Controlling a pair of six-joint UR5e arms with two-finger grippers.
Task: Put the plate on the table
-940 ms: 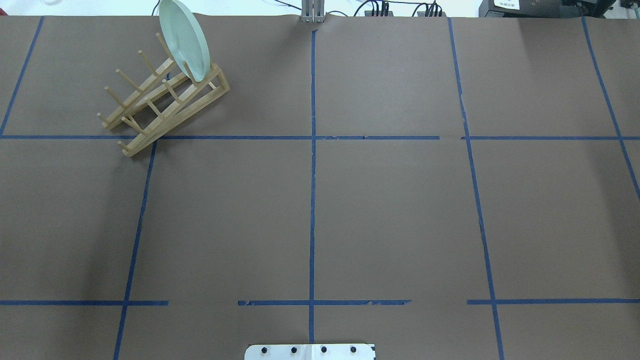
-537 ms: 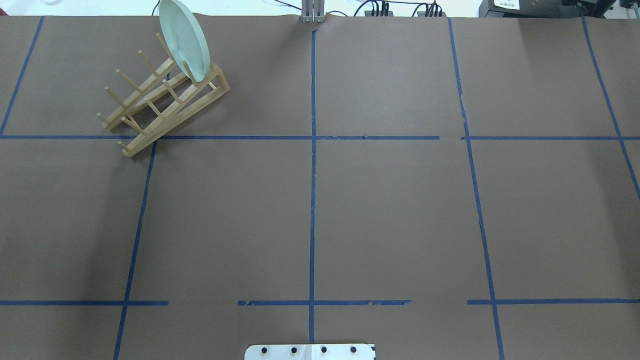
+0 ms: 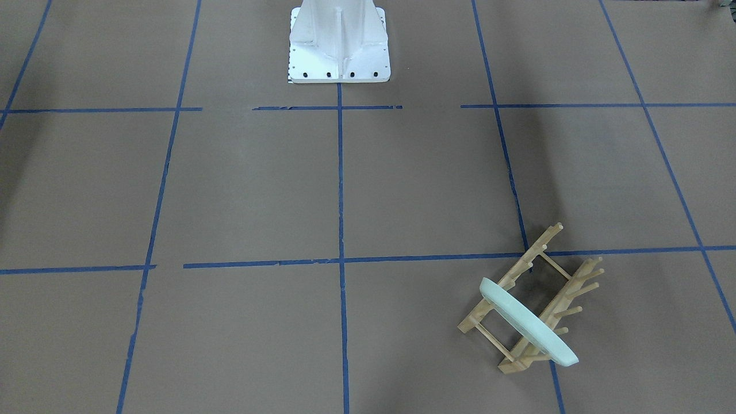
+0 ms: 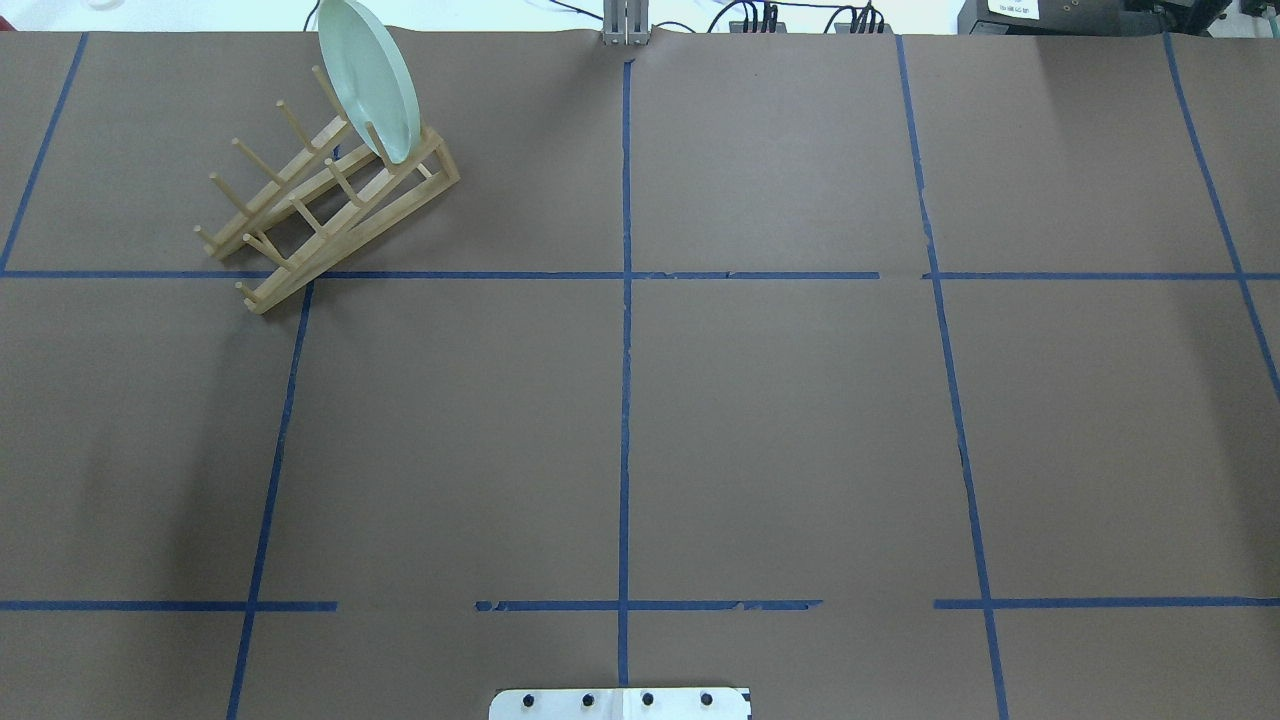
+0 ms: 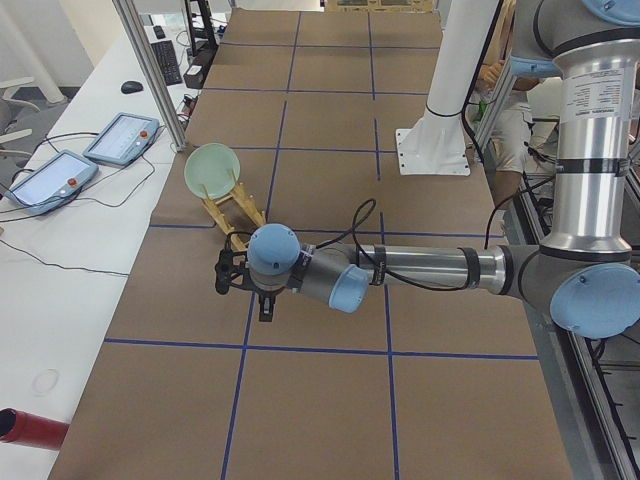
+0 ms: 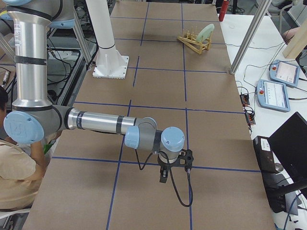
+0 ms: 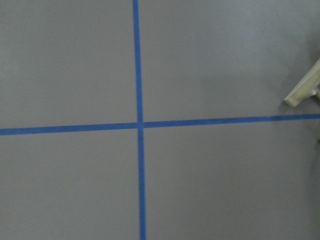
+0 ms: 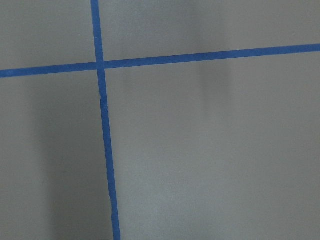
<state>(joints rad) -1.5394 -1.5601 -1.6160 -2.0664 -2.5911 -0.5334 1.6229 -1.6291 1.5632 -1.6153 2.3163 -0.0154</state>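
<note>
Currently the plate [image 4: 368,85] is leaning upright between the wooden rack's [image 4: 330,215] end pegs, off the table [image 4: 780,420]. I am hovering my left gripper [image 5: 265,308] nearby to reach it, and I cannot tell whether it is open.

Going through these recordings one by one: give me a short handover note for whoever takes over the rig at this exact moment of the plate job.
Left gripper: seen only from the side, open or shut cannot be told; no plate in it; it hangs over the table near the rack.
Right gripper: likewise cannot be told; no plate in it; far from the rack.
The pale mint-green round plate stands on edge in the end slot of the light wooden peg rack, on the brown paper-covered table.
Done: nothing.
Left: grasp the plate, lift it out, lay it on the table.
</note>
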